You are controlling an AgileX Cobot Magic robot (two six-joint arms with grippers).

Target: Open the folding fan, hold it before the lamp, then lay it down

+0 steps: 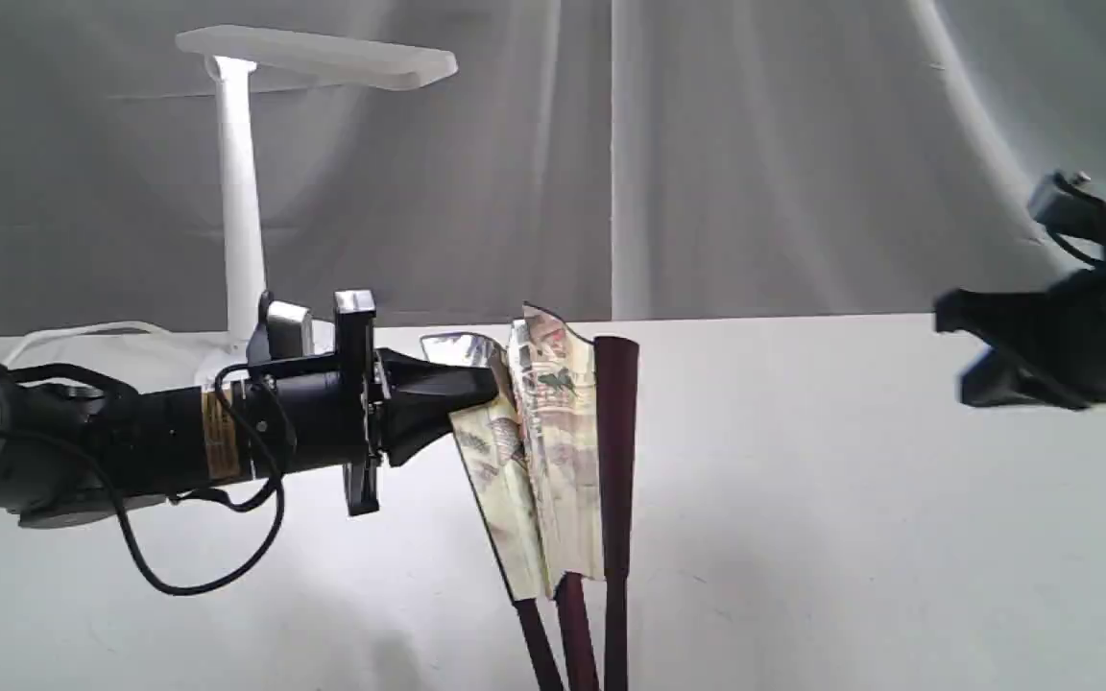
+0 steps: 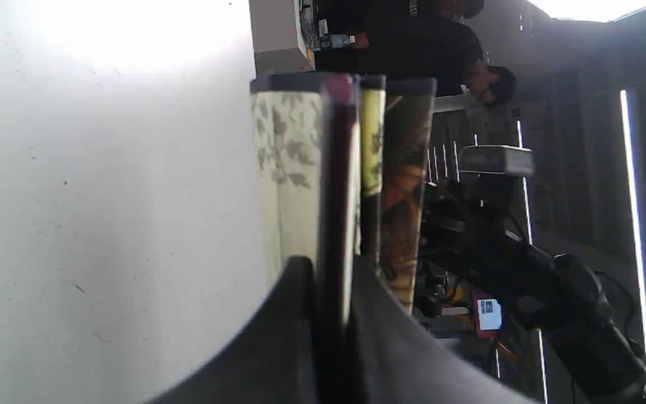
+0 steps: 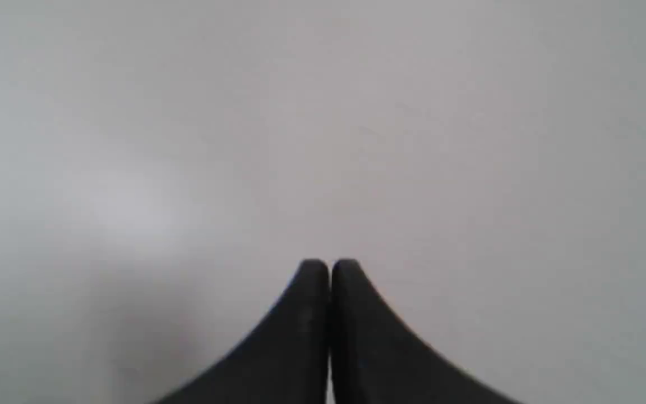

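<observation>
Left hand (image 1: 488,386) tight on maroon guard of pleated folding fan (image 1: 563,432); right hand (image 3: 330,265) clenched empty.

Looks like a robotics lab: plain white tabletop (image 1: 803,480) backed by a draped grey curtain (image 1: 755,144); beyond it, in the left wrist view, a dim room with a person (image 2: 413,39) in dark clothes, a mounted camera (image 2: 495,161) and long strip lights (image 2: 634,224).

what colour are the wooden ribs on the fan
Dark maroon ribs on the folding fan, best seen in the exterior view.
</observation>
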